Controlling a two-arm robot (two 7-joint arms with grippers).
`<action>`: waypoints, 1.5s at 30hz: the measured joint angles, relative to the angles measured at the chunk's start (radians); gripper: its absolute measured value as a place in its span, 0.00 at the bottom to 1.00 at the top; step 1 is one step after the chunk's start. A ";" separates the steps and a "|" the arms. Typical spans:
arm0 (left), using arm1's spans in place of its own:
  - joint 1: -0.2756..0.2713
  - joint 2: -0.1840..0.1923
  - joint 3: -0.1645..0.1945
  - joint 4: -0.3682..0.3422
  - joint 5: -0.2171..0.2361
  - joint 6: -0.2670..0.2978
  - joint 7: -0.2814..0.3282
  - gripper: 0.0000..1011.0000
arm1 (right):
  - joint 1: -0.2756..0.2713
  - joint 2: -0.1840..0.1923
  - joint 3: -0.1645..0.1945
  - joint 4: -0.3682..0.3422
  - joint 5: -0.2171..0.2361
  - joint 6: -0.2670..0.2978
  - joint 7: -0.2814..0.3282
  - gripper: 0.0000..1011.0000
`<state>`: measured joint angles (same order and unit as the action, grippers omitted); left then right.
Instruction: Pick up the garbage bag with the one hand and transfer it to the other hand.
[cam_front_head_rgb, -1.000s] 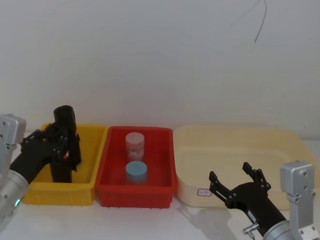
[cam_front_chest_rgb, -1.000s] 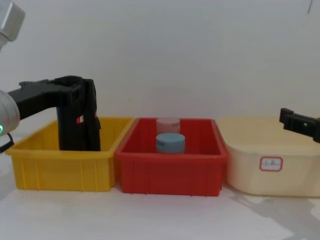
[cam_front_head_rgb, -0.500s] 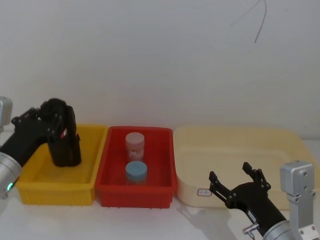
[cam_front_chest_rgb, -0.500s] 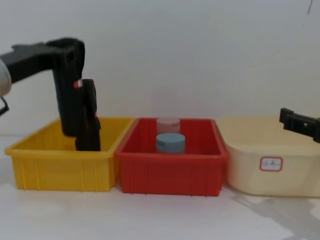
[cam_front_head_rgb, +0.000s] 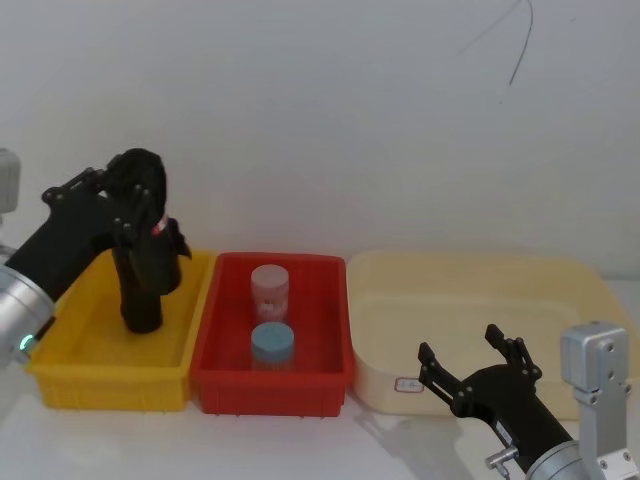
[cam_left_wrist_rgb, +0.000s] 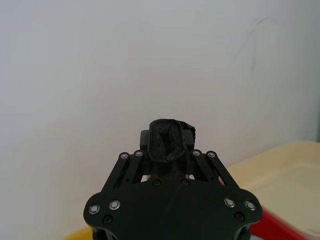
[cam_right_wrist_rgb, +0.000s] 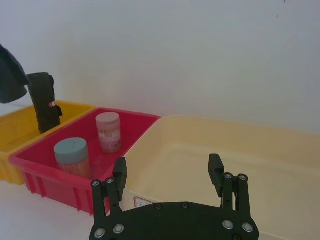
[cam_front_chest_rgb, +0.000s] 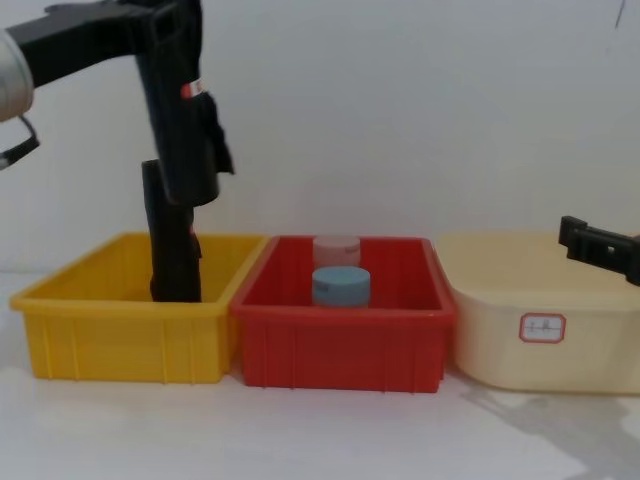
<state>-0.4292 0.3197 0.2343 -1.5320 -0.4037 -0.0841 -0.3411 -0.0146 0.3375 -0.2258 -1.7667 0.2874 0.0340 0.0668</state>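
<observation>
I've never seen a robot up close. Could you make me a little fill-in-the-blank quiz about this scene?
The left gripper holds the garbage bag, which is ___ in colour, over the yellow bin. In the red bin, the nearer jar has a ___ lid. The right gripper's jaws stand ___.
Missing words: black, blue, open.
</observation>
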 joint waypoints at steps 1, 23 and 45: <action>-0.001 0.000 0.001 -0.001 -0.003 0.001 -0.003 0.34 | 0.000 0.000 0.000 0.000 0.000 0.000 0.000 0.99; -0.063 -0.028 0.105 0.041 -0.049 -0.013 -0.142 0.34 | 0.000 0.000 0.000 0.000 0.000 0.000 0.000 0.99; -0.100 -0.067 0.177 0.082 -0.096 -0.021 -0.213 0.34 | 0.000 0.000 0.000 0.000 0.000 0.000 0.000 0.99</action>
<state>-0.5295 0.2528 0.4110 -1.4503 -0.5001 -0.1052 -0.5545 -0.0146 0.3375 -0.2258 -1.7667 0.2874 0.0340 0.0668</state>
